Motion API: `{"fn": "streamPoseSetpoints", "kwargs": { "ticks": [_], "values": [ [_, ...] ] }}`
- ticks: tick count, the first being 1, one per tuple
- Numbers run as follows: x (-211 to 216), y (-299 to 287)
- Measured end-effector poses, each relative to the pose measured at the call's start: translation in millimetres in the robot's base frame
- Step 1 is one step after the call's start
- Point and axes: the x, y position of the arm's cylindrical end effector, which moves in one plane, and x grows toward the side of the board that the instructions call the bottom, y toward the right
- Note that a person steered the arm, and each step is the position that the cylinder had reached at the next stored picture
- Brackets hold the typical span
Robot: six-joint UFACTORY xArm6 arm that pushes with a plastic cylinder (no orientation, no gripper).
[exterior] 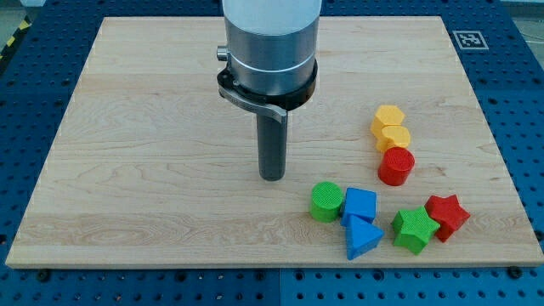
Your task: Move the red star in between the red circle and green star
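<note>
The red star (447, 214) lies at the view's lower right, touching the right side of the green star (414, 229). The red circle (396, 166) stands above and a little left of them, with a gap between it and the green star. My tip (272, 176) rests on the board near the middle, well left of the red circle and up-left of the green circle (325, 201). It touches no block.
Two yellow blocks (388, 120) (394, 138) sit just above the red circle. A blue cube (359, 205) and a blue triangle (364, 238) lie between the green circle and the green star. The wooden board (153, 127) ends close below these blocks.
</note>
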Motion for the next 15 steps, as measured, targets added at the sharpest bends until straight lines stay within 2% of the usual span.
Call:
{"fn": "streamPoseSetpoints", "kwargs": {
  "ticks": [1, 3, 4, 6, 7, 10, 11, 12, 15],
  "values": [
    [-4, 0],
    [-104, 22],
    [-143, 63],
    [-143, 189],
    [-110, 235],
    [36, 257],
    [62, 235],
    [65, 232],
    [95, 250]
  ]
}}
